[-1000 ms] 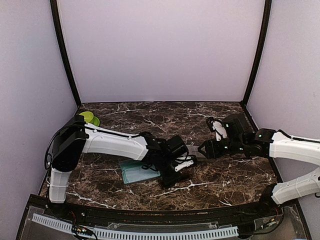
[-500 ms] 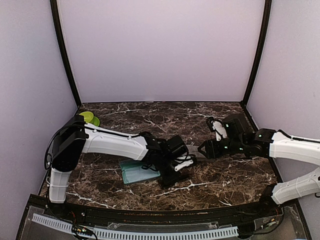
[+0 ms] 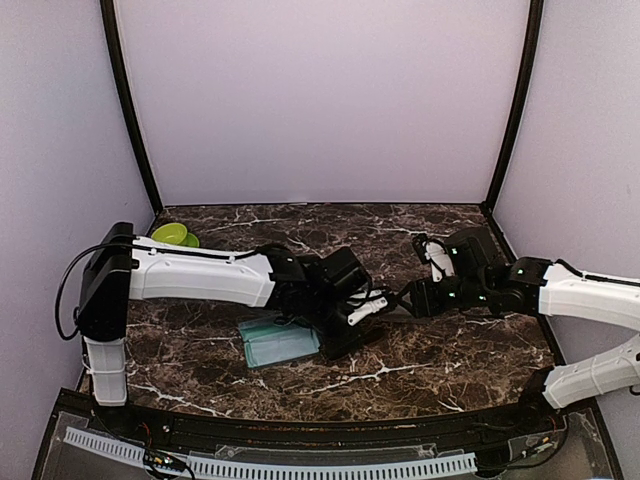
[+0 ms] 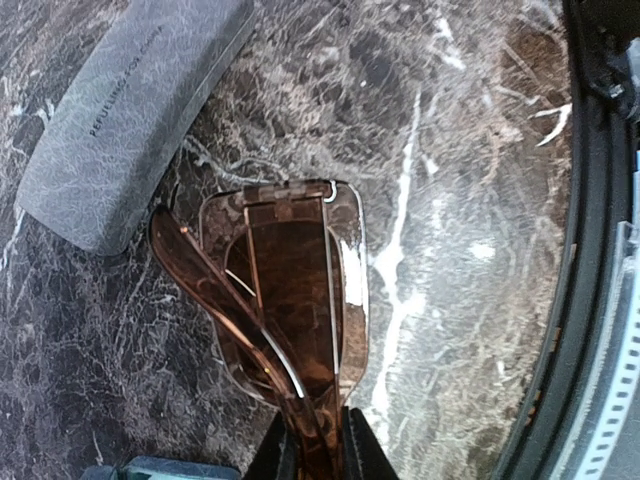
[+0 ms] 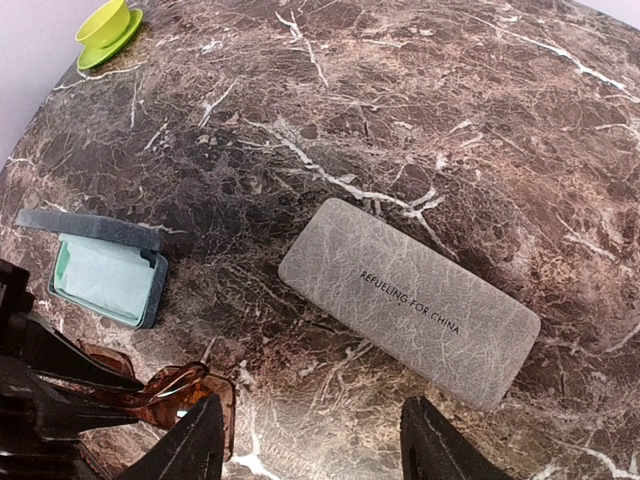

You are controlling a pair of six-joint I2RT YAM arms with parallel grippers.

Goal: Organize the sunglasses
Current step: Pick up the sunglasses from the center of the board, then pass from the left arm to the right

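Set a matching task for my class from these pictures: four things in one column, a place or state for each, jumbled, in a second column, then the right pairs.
Things
1. sunglasses
2. grey lettered case
3. blue-grey case
4. green cup

Places or states
A. at the far left corner of the table
B. lying shut
C. clamped in the left gripper
D. lid open, pale cloth inside

Pairs: 1-C, 2-B, 3-D, 4-A
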